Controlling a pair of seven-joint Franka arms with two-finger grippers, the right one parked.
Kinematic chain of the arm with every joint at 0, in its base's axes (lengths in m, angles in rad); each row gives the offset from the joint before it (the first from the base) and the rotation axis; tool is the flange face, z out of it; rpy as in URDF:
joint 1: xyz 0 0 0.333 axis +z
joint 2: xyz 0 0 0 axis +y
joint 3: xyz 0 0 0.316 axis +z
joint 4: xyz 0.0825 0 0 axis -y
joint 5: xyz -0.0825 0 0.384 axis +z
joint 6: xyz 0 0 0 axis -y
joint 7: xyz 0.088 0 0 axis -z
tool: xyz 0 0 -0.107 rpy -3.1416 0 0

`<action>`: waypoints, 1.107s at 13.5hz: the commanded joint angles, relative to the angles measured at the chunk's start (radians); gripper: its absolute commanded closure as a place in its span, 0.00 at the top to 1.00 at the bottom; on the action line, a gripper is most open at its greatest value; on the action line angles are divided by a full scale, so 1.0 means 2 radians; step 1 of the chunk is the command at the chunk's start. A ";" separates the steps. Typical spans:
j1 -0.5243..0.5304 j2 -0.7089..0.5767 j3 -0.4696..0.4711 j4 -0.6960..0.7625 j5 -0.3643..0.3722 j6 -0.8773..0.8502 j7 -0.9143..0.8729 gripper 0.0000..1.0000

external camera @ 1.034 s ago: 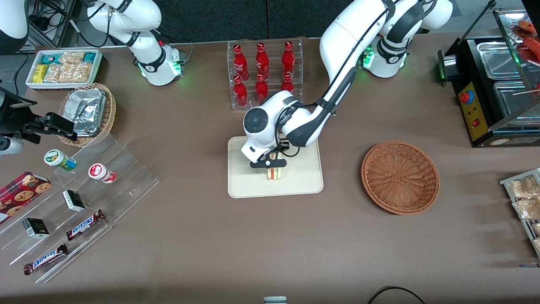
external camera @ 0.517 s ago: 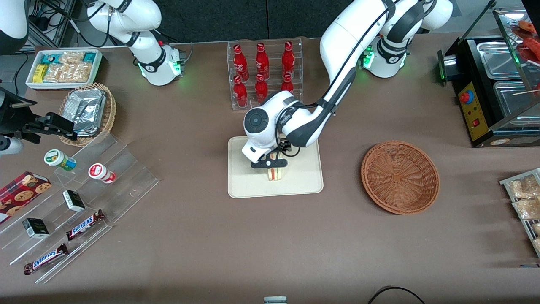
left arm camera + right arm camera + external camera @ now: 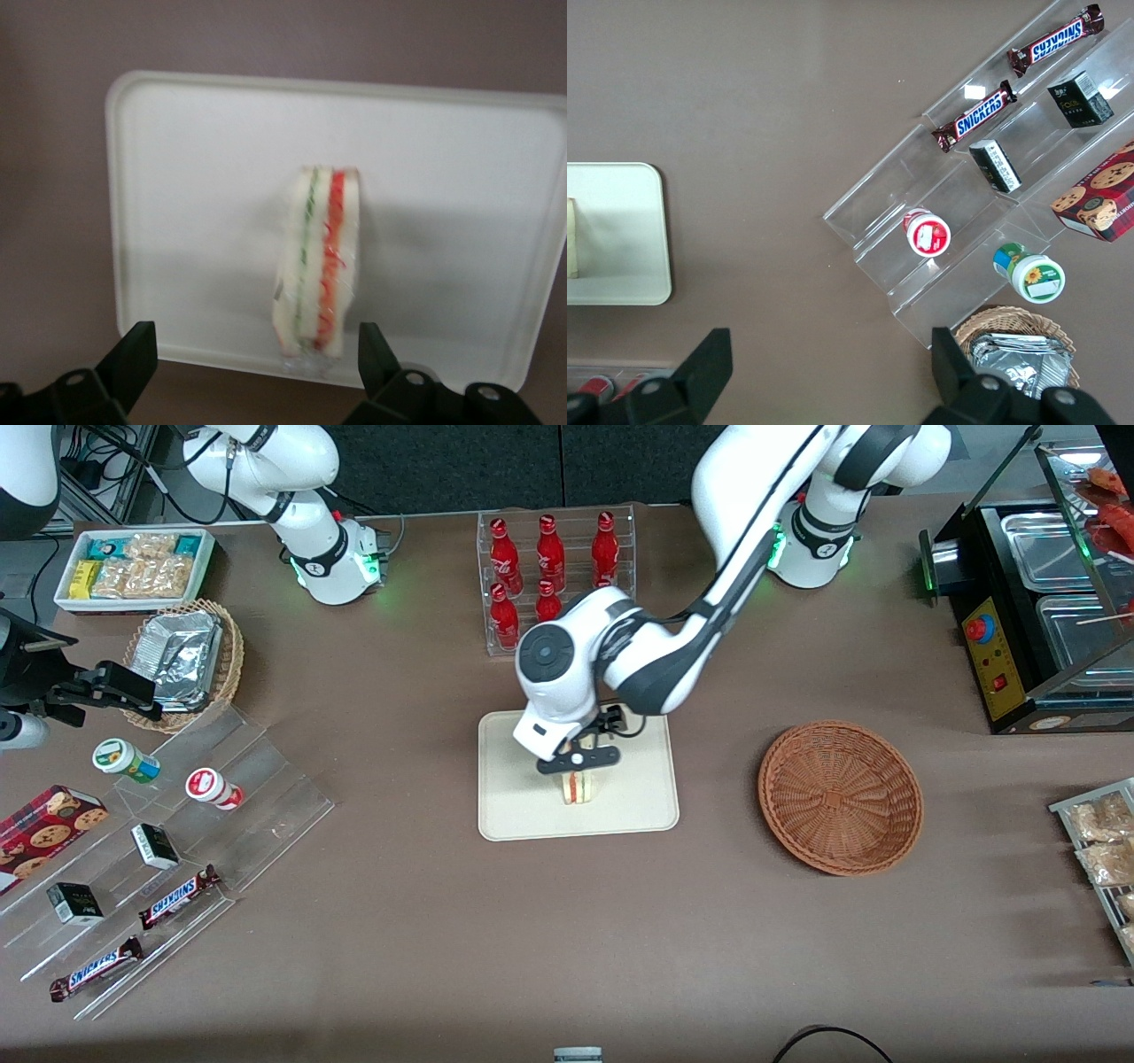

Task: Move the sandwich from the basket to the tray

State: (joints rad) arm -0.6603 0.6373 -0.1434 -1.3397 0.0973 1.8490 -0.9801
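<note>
The sandwich (image 3: 578,786) (image 3: 319,261) stands on its edge on the cream tray (image 3: 523,806) (image 3: 195,177), its red and green filling stripes facing up. My gripper (image 3: 578,760) (image 3: 255,363) hangs just above it, open, with nothing between its black fingers (image 3: 133,361). The sandwich is free of both fingers. The reddish-brown wicker basket (image 3: 840,797) lies empty beside the tray, toward the working arm's end. The right wrist view shows one end of the tray (image 3: 620,230) and a sliver of the sandwich (image 3: 571,237).
A clear rack of red bottles (image 3: 549,576) stands farther from the front camera than the tray, close to my arm. A clear stepped shelf (image 3: 177,841) with snacks lies toward the parked arm's end. A black food warmer (image 3: 1028,620) stands toward the working arm's end.
My wrist and gripper have risen off the sandwich, and the arm's elbow has swung upward. The sandwich stays standing on the tray.
</note>
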 commanded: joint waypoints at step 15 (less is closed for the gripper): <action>0.284 -0.191 -0.009 -0.095 -0.069 -0.167 0.325 1.00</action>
State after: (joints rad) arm -0.1556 0.3841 -0.1451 -1.4186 -0.0195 1.5529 -0.4562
